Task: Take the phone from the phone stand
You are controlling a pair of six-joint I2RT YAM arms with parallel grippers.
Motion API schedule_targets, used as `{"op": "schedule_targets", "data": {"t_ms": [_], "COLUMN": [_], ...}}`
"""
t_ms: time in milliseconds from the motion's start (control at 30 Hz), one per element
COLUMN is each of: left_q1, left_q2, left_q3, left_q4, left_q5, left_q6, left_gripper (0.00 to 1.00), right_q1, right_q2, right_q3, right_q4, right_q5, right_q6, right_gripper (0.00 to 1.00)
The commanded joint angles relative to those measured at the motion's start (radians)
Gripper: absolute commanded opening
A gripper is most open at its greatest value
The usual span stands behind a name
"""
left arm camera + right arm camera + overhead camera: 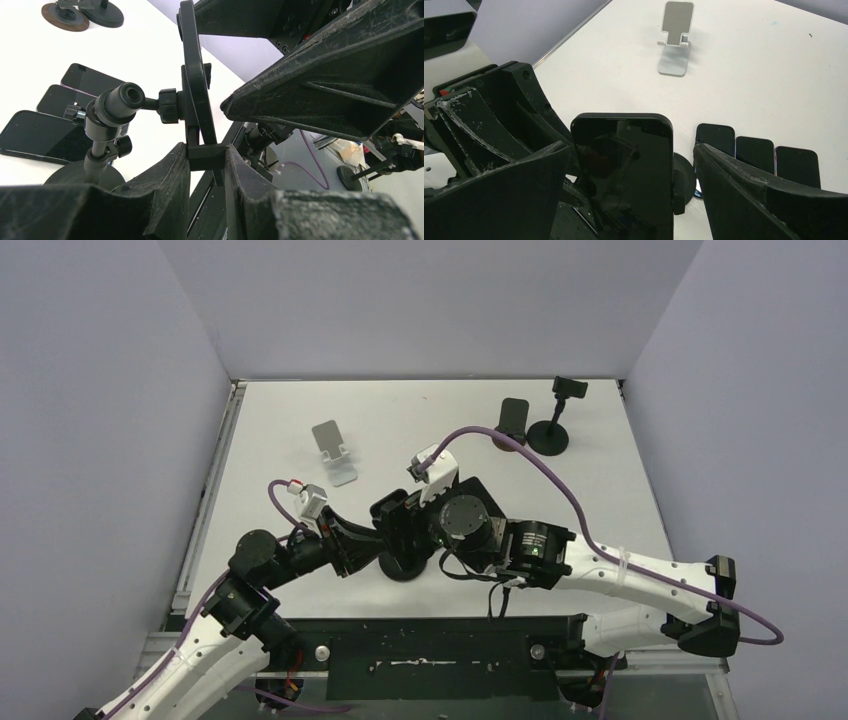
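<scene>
- Currently, the phone (pixel 624 175) stands upright in the cradle of the phone stand (pixel 107 130). Its long axis is vertical, top edge up, dark screen facing the right wrist camera. Its lower end is cut off by the frame.
- Right gripper (pixel 631 150) is spread wide, one finger on either side of the phone. There is a clear gap at one finger (pixel 764 200). The other (pixel 509 195) sits close by the phone's edge; contact not discernible.
- Left gripper (pixel 206 165) is clamped on the tab at the foot of the stand's cradle.
- Top view: both wrists crowd over the stand, so the phone is hidden and only the stand's round base shows.
- Left wrist view alone shows the ball joint, stem and cradle edge-on. The phone is hard to separate from the cradle there.
- Three spare phones (pixel 754 152) lie flat on the table (pixel 774 60) near the stand. A silver stand (pixel 675 40) is well apart.
</scene>
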Motion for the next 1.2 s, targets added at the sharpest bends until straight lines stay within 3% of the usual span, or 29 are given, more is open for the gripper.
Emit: {"op": "schedule_targets", "data": {"t_ms": [0, 400, 567, 767, 1033, 1167], "left_q1": [-0.002, -0.002, -0.002, -0.002, -0.001, -0.002], "left_q2": [0.011, 0.014, 0.014, 0.011, -0.019, -0.044], "left_q3": [0.053, 0.052, 0.052, 0.054, -0.028, -0.084], "left_q4": [0.036, 0.037, 0.037, 0.032, 0.068, 0.123], "left_q5": [0.001, 0.003, 0.007, 0.008, -0.026, -0.05], "left_q6": [0.01, 0.01, 0.009, 0.01, -0.006, -0.039], "left_gripper": [0.0, 0.0, 0.0, 0.0, 0.0, 0.0], "right_q1": [0.005, 0.004, 0.005, 0.004, -0.015, -0.049], "right_q2": [0.039, 0.162, 0.186, 0.196, 0.123, 0.063], "right_q3": [0.097, 0.237, 0.254, 0.261, 0.172, 0.089], "right_q4": [-0.058, -0.258, -0.275, -0.272, -0.226, -0.182], "right_q5": [0.038, 0.058, 0.072, 0.07, 0.106, 0.059], "right_q6": [-0.023, 0.036, 0.035, 0.02, 0.043, 0.062], "right_gripper": [1.0, 1.0, 0.93, 0.65, 0.0, 0.0]}}
